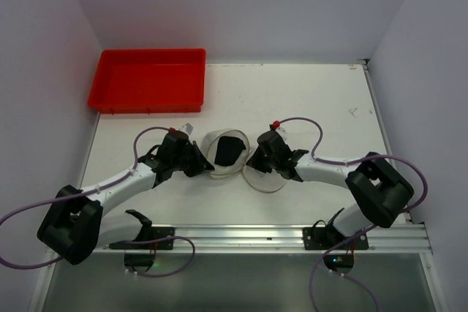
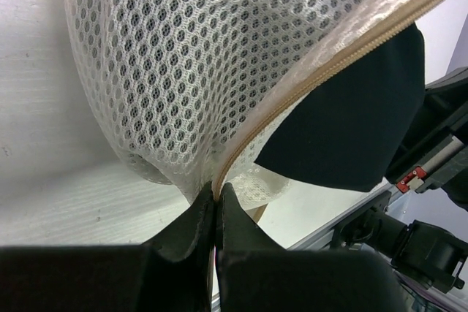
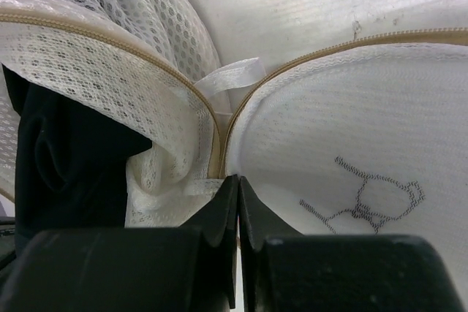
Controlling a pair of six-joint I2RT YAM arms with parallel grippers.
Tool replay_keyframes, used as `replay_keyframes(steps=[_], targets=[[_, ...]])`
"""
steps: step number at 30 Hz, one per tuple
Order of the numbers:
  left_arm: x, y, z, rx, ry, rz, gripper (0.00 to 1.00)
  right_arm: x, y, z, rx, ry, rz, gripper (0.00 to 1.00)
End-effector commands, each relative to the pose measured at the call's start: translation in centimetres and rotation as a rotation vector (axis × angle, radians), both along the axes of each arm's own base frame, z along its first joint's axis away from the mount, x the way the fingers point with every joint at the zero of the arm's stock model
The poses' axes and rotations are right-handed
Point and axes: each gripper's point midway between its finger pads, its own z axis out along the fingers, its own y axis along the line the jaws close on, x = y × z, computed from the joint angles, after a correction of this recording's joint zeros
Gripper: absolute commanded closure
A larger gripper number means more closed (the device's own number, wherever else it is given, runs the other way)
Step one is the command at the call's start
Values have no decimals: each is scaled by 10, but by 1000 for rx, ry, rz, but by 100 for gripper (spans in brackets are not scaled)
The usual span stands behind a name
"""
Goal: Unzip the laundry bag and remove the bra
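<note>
walls [image 1: 241, 5]: plain white | table [image 1: 322, 100]: white | light: even

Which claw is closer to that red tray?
Left. The left gripper is off the red tray near its right corner; the right gripper is farther right, at the laundry bag.

I see the laundry bag [image 2: 168, 71] in white honeycomb mesh, its zipper [image 2: 329, 71] tan, with a black dotted drawing [image 3: 369, 199] on the round face. The bra [image 2: 351, 115] inside reads plain black. Tray [image 1: 146, 78] red, desk [image 1: 307, 100] white, cables [image 1: 300, 118] purple.
</note>
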Motion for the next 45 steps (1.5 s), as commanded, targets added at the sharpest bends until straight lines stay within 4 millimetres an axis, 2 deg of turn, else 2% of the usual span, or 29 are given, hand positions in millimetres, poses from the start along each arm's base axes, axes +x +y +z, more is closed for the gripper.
replay_keyframes(steps=[1,5,7,11,13,14,17,18,19,20,21,22,23,24,25,26,28,29,31,32,38,45], targets=[[12,-4,25,-13,-78,-5,100,16,2,16,13,-73,-4,100],[12,-1,33,-4,-98,-1,100,18,-4,21,-8,-112,7,100],[10,1,34,11,-96,-6,96,18,-4,25,-20,-142,34,100],[11,12,43,86,-117,-11,65,25,-8,43,-75,-212,85,100],[18,24,57,157,-161,1,52,25,-10,45,-101,-234,114,100],[25,25,75,168,-203,11,39,25,-10,49,-98,-244,120,100],[31,36,95,250,-257,-6,24,24,-6,52,-90,-256,154,100],[38,38,111,279,-299,-9,24,23,-6,50,-91,-246,158,100],[42,38,118,289,-316,-15,24,22,-5,51,-86,-241,156,100],[44,32,121,297,-326,-39,24,22,-6,50,-84,-234,147,100],[50,25,137,296,-367,-64,24,21,-8,48,-76,-214,125,100],[53,20,140,307,-377,-78,24,21,-11,47,-76,-204,107,100],[55,1,149,307,-397,-121,24,24,-15,46,-81,-201,83,95],[57,-7,151,326,-412,-151,24,25,-17,46,-71,-195,59,91],[61,-14,151,354,-423,-161,24,23,-24,42,-84,-174,48,81],[63,-30,149,370,-421,-196,24,22,-28,40,-88,-165,38,77],[68,-39,142,417,-411,-221,25,23,-38,40,-90,-158,12,69],[72,-52,138,436,-406,-247,26,22,-44,36,-99,-145,1,58],[77,-59,133,494,-417,-258,27,19,-52,33,-106,-138,-10,47],[79,-70,125,521,-411,-281,27,19,-58,30,-114,-125,-19,39],[84,-85,88,675,-342,-343,30,11,-81,12,-124,-68,-57,34],[72,-78,55,805,-278,-381,36,5,-95,-9,-140,-2,-86,34]])
